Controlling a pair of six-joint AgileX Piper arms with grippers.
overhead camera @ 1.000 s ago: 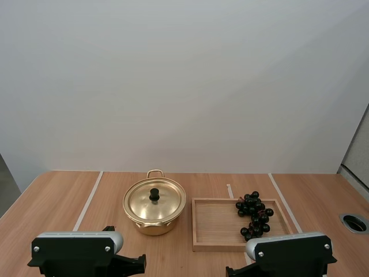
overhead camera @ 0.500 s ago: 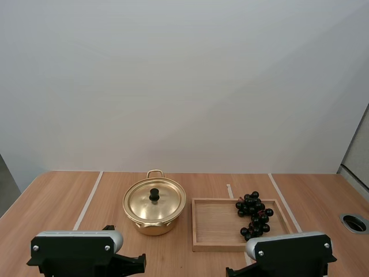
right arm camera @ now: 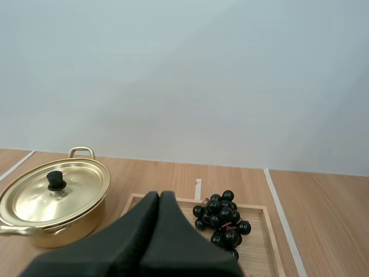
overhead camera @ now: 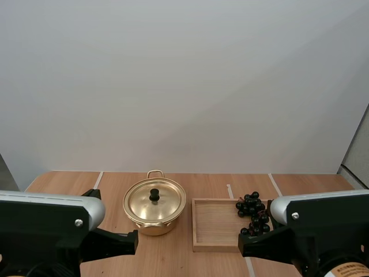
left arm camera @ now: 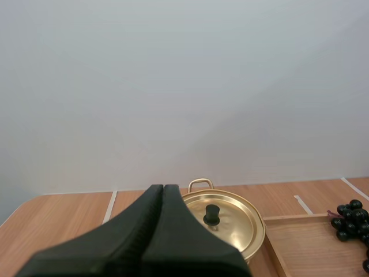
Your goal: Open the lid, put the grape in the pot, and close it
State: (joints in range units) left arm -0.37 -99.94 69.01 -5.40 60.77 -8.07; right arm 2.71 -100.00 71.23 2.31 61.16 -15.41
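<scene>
A gold pot (overhead camera: 154, 206) stands on the table with its lid (overhead camera: 154, 201) on, black knob (overhead camera: 154, 194) upright. To its right a wooden tray (overhead camera: 218, 231) carries a bunch of dark grapes (overhead camera: 252, 214) at its right end. Seen from the left wrist, my left gripper (left arm camera: 163, 188) is shut on nothing, its fingers one dark wedge in front of the pot (left arm camera: 228, 222). My right gripper (right arm camera: 159, 195) is shut too, a wedge before the tray (right arm camera: 184, 202), with the grapes (right arm camera: 223, 219) just beyond it and the pot (right arm camera: 55, 199) off to one side.
White tape lines (overhead camera: 98, 179) run across the wooden table. A round grommet hole lay at the far right edge earlier and the right arm's body (overhead camera: 323, 228) now covers it. Both arm bodies stand near the table's front.
Both arms have risen: their bodies loom larger and higher in the high view and now cover the table's front corners and part of the tray. Pot, lid and grapes have not moved.
</scene>
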